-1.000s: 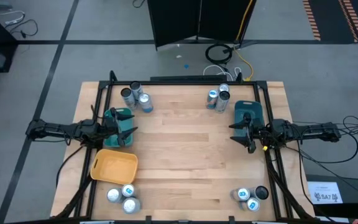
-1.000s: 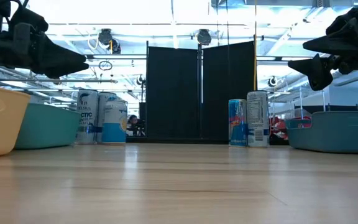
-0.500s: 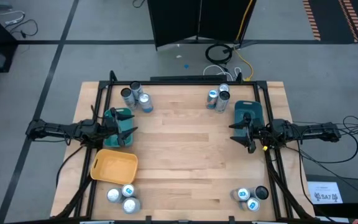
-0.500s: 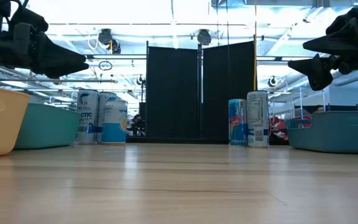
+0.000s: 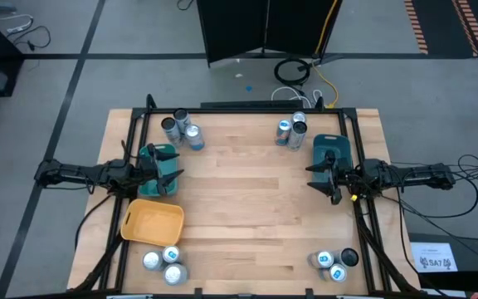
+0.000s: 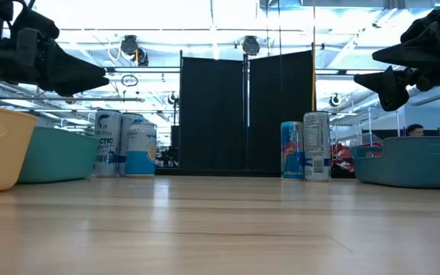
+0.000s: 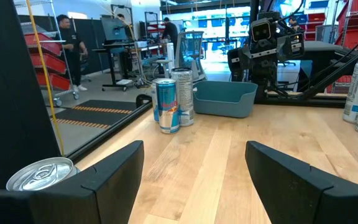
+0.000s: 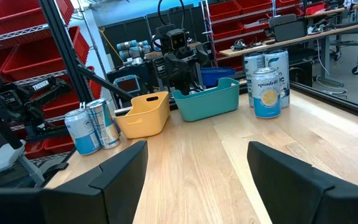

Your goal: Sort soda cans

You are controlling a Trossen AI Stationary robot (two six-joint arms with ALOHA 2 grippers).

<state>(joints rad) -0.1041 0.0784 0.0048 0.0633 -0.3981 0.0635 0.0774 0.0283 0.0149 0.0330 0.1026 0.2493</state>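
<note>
Seemingly before the first pick, left gripper (image 5: 168,173) and right gripper (image 5: 318,176) hover, fingers spread and empty; soda cans (image 5: 181,129) stand unsorted on the tabletop (image 5: 247,208), awaiting a reach.

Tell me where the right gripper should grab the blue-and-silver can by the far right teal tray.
Grip the blue can around its mid-body, coming level from the table's centre side. It stands upright, touching the silver can on its other side, so only that flank is free. The right gripper is open.
</note>
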